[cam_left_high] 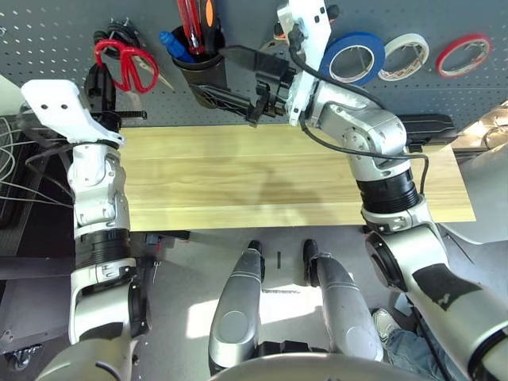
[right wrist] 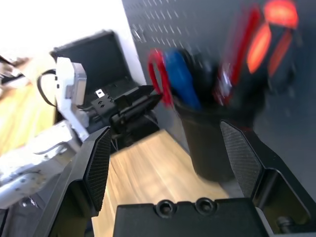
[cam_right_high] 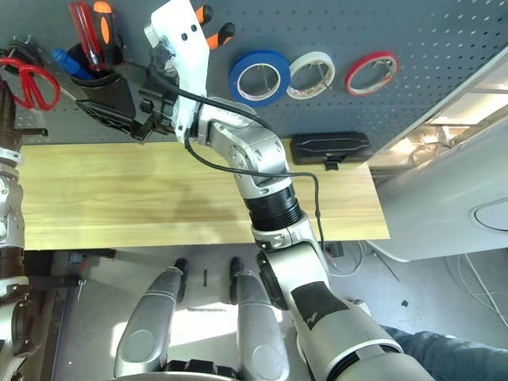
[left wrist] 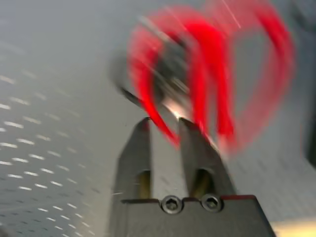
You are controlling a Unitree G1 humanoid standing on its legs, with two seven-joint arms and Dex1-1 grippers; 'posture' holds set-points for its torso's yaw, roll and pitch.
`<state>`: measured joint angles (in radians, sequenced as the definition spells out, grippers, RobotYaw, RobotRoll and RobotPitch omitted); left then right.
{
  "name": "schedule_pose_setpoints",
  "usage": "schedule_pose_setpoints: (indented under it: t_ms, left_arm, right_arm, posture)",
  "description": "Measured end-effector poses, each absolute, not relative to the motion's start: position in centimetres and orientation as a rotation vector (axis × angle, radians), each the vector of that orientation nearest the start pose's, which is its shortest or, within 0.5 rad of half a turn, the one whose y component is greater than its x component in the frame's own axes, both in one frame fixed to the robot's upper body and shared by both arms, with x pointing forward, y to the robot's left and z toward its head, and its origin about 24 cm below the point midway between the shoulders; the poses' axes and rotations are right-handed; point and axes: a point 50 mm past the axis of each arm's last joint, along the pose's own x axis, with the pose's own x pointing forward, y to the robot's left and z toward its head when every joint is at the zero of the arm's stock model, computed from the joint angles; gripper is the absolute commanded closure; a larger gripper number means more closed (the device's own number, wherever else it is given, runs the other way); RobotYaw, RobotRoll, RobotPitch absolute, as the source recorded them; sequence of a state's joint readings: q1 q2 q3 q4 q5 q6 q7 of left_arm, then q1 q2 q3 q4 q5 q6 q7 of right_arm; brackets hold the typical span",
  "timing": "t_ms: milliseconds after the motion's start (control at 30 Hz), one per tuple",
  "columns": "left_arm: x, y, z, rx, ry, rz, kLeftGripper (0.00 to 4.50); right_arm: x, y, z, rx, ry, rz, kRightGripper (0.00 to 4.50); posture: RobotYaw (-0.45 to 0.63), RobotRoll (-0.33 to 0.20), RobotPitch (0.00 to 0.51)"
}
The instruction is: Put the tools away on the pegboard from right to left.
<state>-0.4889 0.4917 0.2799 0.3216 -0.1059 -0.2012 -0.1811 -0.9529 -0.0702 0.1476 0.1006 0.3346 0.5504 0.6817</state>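
My left gripper (left wrist: pixel 165 129), fingers slightly parted, sits at the red-handled scissors (cam_left_high: pixel 125 62) hanging near the pegboard's (cam_left_high: pixel 48 40) left edge; my right gripper (right wrist: pixel 170 155) gapes wide before the black cup (cam_left_high: pixel 200 71).

red-handled scissors (left wrist: pixel 207 74) motion-blurred in left wrist view, blades hidden, orange-and-black-handled pliers (cam_right_high: pixel 213 24) mostly hidden behind right wrist, small blue-handled screwdriver (cam_left_high: pixel 176 45) shaft hidden inside black cup (cam_left_high: pixel 205 73), pegboard (cam_left_high: pixel 48 40) cut by top edge

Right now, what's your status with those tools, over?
Right end effector open at black cup. Left end effector at hung red-handled scissors, fingers slightly parted. Table bare but for a black case at the right end.
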Motion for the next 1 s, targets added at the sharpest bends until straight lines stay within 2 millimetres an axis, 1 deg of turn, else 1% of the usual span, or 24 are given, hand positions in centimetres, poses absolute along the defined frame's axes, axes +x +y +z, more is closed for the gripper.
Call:
schedule_pose_setpoints:
  t_ms: [100, 233, 267, 367, 533, 633, 700, 800, 867, 1000]
  left_arm:
    - [32.0, 27.2, 15.5, 0.352, -0.337, 0.032, 1.41]
    - [31.8, 26.7, 13.5, 0.326, -0.256, 0.009, 0.13]
    - [31.8, 26.6, 13.1, 0.318, -0.237, 0.005, 0.04]
    - [31.7, 26.6, 12.1, 0.314, -0.180, 0.001, 0.04]
    - [31.9, 26.1, 10.5, 0.312, -0.092, -0.023, 0.04]
    - [32.2, 25.3, 9.5, 0.310, -0.044, -0.046, 0.04]
    - [32.5, 24.9, 9.3, 0.308, -0.028, -0.065, 0.04]
    - [33.1, 24.6, 9.7, 0.310, -0.035, -0.080, 0.04]
    - [33.5, 24.0, 9.9, 0.313, -0.038, -0.103, 0.04]
    - [34.0, 23.2, 10.0, 0.310, -0.029, -0.136, 0.04]
  right_arm:
    - [33.1, -2.8, 21.3, -0.045, -0.101, 1.103, 0.00]
    - [34.0, -4.4, 18.7, -0.038, -0.039, 0.987, 0.00]
    - [34.2, -4.8, 18.2, -0.027, -0.030, 0.955, 0.00]
    - [34.5, -5.7, 16.7, -0.010, 0.000, 0.883, 0.00]
    - [35.2, -7.5, 13.8, -0.023, 0.069, 0.740, 0.00]
    - [36.0, -9.5, 12.3, -0.041, 0.110, 0.605, 0.00]
    - [36.5, -10.9, 12.0, -0.043, 0.116, 0.507, 0.00]
    - [37.2, -12.4, 12.0, -0.047, 0.110, 0.400, 0.00]
    - [37.8, -13.7, 12.2, -0.044, 0.110, 0.319, 0.00]
    - [38.2, -15.5, 12.4, -0.038, 0.110, 0.228, 0.00]
  posture:
    - [0.19, 0.000, 0.362]
    - [0.18, 0.000, 0.368]
    - [0.18, 0.000, 0.368]
    - [0.18, 0.000, 0.371]
    - [0.16, 0.000, 0.393]
    - [0.16, 0.000, 0.398]
    - [0.16, 0.000, 0.397]
    - [0.15, 0.000, 0.396]
    - [0.14, 0.000, 0.397]
    - [0.11, 0.000, 0.427]
